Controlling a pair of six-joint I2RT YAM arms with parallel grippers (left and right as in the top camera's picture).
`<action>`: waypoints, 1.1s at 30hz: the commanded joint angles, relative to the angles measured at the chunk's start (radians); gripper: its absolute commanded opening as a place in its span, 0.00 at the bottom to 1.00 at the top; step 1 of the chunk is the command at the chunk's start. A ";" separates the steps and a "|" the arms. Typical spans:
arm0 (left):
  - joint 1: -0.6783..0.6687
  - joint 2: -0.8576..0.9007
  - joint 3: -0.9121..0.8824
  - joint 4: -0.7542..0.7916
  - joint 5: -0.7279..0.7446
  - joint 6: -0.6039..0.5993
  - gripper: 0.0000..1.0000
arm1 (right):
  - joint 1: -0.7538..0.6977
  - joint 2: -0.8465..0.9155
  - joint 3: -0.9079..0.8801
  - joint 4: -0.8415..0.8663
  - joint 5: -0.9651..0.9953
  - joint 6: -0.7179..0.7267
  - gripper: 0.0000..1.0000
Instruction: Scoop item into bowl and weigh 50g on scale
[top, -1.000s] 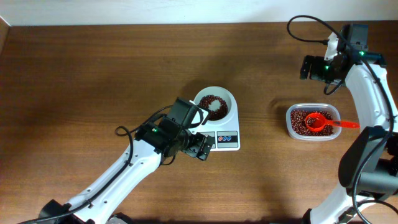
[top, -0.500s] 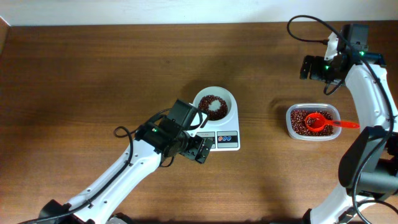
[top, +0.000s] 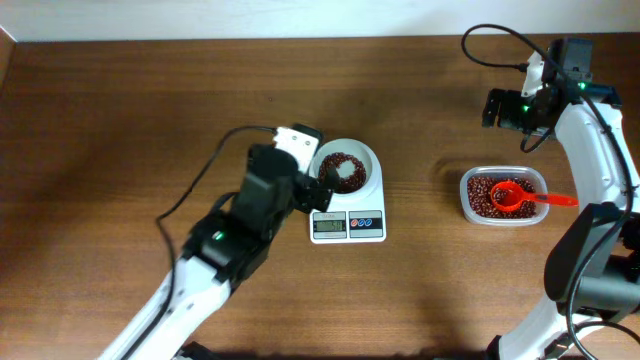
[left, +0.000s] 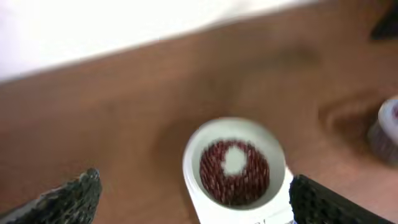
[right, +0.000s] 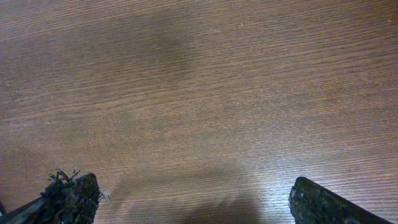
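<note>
On the bench (top: 120, 110), the left arm (top: 230, 240) has swung from the front of the scale (top: 348, 226) to its left side, uncovering the display. We cannot read it. The scale sits mid-bench and the tub (top: 464, 195) sits toward the right edge. The bowl (left: 233, 127) rests on the scale, holding beans (left: 214, 177). The scoop (top: 510, 195) lies unheld in the tub. The left gripper (left: 194, 186) and the right gripper (right: 196, 199), the latter near the back-right corner, are spread and empty. We judge that checking the reading comes next.

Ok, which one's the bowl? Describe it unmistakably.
Find the white scale at mid-table. The bowl sits on its back half, beans ringing a bare white centre. Unlike the clear tub to the right, it's round, opaque white, with no red scoop.
</note>
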 joint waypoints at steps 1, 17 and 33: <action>0.002 -0.138 0.008 -0.022 -0.043 0.016 0.99 | 0.004 -0.007 0.005 0.000 -0.012 0.011 0.99; 0.091 -0.795 -0.758 0.541 0.082 0.015 0.99 | 0.004 -0.007 0.005 0.000 -0.012 0.011 0.99; 0.272 -1.170 -0.929 0.219 0.089 0.285 0.99 | 0.004 -0.007 0.005 0.000 -0.012 0.011 0.99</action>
